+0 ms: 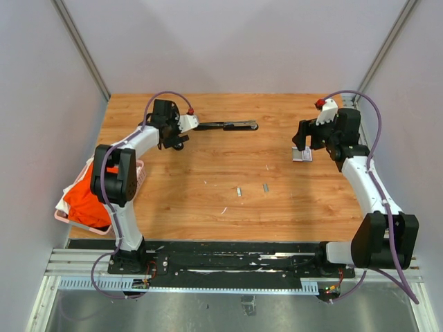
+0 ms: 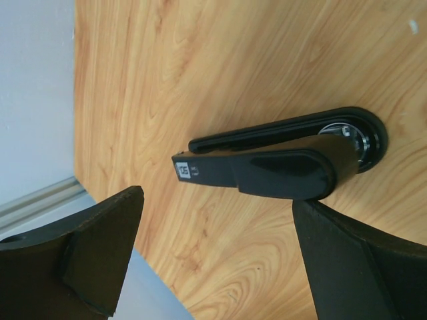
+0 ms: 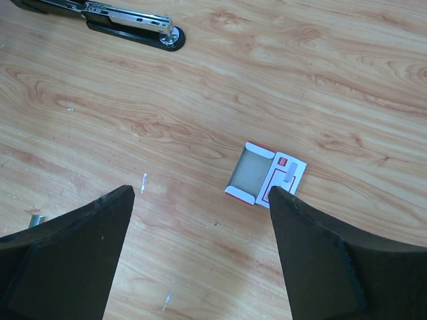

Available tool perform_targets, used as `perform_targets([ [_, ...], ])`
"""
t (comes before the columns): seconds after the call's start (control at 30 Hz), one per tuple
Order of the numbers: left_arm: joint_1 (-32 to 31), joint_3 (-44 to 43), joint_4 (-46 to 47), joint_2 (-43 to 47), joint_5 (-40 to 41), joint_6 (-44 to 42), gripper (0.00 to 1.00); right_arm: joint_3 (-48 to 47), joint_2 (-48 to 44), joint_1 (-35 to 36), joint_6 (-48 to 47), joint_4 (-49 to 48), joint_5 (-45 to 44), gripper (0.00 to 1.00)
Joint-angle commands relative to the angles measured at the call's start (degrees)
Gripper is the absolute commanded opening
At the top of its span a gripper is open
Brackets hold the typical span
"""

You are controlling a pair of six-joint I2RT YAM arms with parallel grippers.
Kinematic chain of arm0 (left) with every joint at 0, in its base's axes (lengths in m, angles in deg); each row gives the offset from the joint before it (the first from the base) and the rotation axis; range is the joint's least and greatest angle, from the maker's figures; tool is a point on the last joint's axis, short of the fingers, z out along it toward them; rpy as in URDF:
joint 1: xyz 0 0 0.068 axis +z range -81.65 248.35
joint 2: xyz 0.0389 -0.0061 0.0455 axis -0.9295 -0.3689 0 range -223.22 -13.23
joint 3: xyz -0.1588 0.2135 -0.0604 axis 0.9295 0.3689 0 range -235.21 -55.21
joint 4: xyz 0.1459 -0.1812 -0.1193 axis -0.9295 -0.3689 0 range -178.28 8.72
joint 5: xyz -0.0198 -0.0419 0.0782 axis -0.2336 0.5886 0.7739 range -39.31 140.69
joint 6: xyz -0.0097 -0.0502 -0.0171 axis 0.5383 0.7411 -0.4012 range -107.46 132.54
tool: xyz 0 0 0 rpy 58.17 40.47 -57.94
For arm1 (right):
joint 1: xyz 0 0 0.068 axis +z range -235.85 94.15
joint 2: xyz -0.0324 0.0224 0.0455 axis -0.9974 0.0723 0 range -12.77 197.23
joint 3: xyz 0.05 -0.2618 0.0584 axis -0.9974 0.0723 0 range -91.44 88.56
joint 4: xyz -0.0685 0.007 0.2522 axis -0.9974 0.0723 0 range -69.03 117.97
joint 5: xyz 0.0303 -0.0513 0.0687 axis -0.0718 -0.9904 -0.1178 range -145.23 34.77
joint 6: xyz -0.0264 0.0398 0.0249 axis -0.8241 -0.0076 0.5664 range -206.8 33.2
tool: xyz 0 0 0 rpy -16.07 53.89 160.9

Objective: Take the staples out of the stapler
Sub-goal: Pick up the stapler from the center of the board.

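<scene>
While pale side walls [image 1: 41, 104] hem the wooden table [image 1: 208, 166], the overhead view shows broad bare wood between the two arms. A pink basket [image 1: 141, 174] holding orange cloth sits at the left edge, beside the left arm. The black stapler [image 1: 227, 125] lies opened out flat near the far edge, just right of the left gripper [image 1: 177, 136], whose jaws are spread and hold nothing. The right gripper [image 1: 304, 140] hangs well above a small box [image 1: 302, 154] near the right edge, likewise spread and empty. Two short grey staples [image 1: 239, 191] lie loose at mid-table, well apart from both grippers and the stapler.

From the left wrist, a second, closed stapler fills the gap ahead of the spread fingers [image 2: 100, 260], touching neither. The table's edge and grey wall run close by the left finger. A small white label on this stapler's tip cannot be read.

From the right wrist, the box proves open, white with red trim, just beyond one finger [image 3: 333, 267]; its printing is too small to read. One staple strip lies at the frame's left edge, with thin slivers nearby. The opened stapler's bright metal channel shows top left.
</scene>
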Motion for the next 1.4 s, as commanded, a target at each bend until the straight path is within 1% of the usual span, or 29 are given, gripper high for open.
perform_targets([
  [0.0,-1.3,-2.1,-1.7,0.0,-2.4,1.7,0.98,0.4,0.4,-0.9,0.1,-0.7,0.8,0.84],
  [0.07,-1.3,-2.7,-3.4,-0.4,-3.2,0.6,1.00,0.4,0.4,-0.9,0.0,-0.6,0.6,0.84],
  [0.1,-1.3,-3.0,-4.3,-0.6,-3.7,-0.2,0.98,0.4,0.3,-0.9,-0.1,-0.6,0.6,0.84],
  [0.33,-1.4,-6.2,-14.0,-3.0,-7.2,-6.3,0.71,0.4,0.6,-0.9,-0.3,-0.4,0.5,0.84],
  [0.4,-1.4,-7.4,-15.7,-3.9,-7.7,-7.0,0.70,0.4,0.5,-0.9,-0.3,-0.4,0.4,0.84],
  [0.63,-1.5,-8.6,-15.9,-5.5,-7.8,-9.1,0.70,0.3,0.8,-0.9,-0.4,-0.4,0.3,0.84],
  [0.7,-1.6,-9.0,-16.5,-6.0,-8.0,-9.6,0.65,0.4,0.9,-0.9,-0.4,-0.4,0.2,0.84],
  [0.77,-1.8,-9.6,-17.5,-6.6,-8.4,-10.1,0.63,0.3,1.0,-0.9,-0.4,-0.4,0.1,0.84],
  [0.97,-2.2,-11.8,-20.8,-8.0,-10.2,-10.6,0.48,0.2,1.3,-0.9,-0.5,-0.3,0.0,0.83],
  [1.13,-3.2,-12.9,-22.0,-8.3,-10.3,-9.9,0.47,0.3,1.6,-0.9,-0.5,-0.3,0.0,0.83],
  [1.2,-4.1,-13.4,-23.1,-8.4,-10.8,-9.0,0.44,0.2,1.6,-0.9,-0.5,-0.3,0.0,0.83],
  [1.23,-4.5,-13.6,-23.8,-8.4,-11.0,-8.7,0.40,0.2,1.7,-0.9,-0.5,-0.3,0.0,0.83],
  [1.37,-6.8,-13.8,-24.9,-8.3,-11.0,-6.4,0.39,0.1,1.7,-0.9,-0.5,-0.3,0.2,0.83],
])
